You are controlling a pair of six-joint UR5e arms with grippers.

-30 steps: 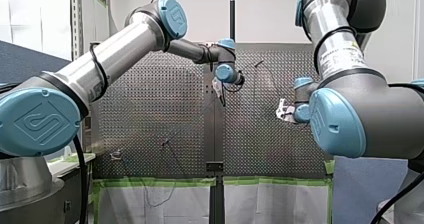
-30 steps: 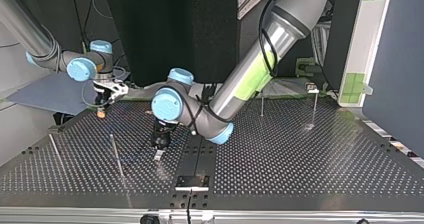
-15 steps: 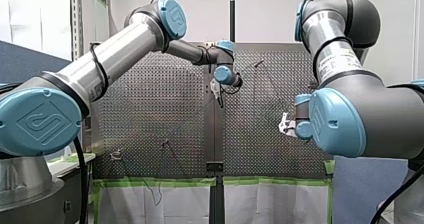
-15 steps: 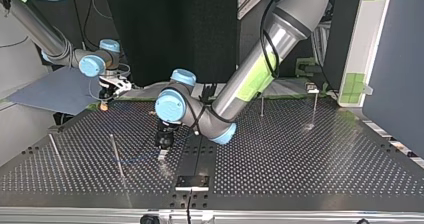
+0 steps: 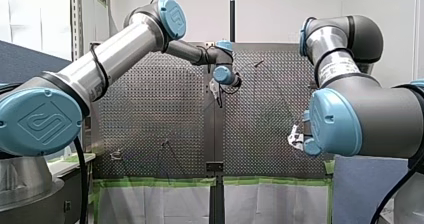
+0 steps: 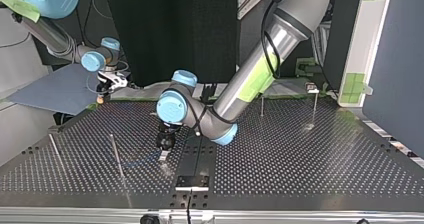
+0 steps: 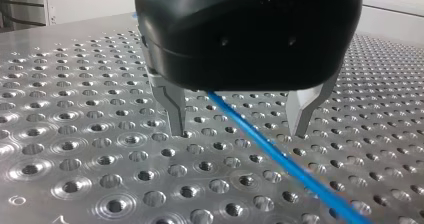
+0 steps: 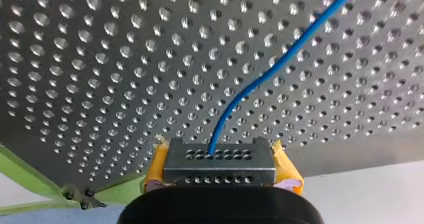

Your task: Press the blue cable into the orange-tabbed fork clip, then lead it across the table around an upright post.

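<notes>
My left gripper point(image 7: 239, 132) stood low over the perforated table point(image 7: 75, 149) with its metal fingers point(image 7: 175, 109) spread wide and the blue cable point(image 7: 280, 156) running loose between them, touched by neither. I judge this a guiding stance, the fingers fencing the cable so it could be steered rather than carried. My right gripper point(image 8: 220, 166), at the upper left of the top view by the table's far edge, seemed pressed together on the cable's end between the clip's orange tabs, most likely to hold tension from that side. In the top view the cable showed as a faint blue line left of centre in the lower half, between my left gripper and a thin upright post point(image 6: 116, 156). The orange-tabbed fork clip could be picked out in the right wrist view. The table was bare metal, evenly holed, edged with green tape point(image 5: 160, 181); a black curtain point(image 6: 170, 29) hung behind it.
</notes>
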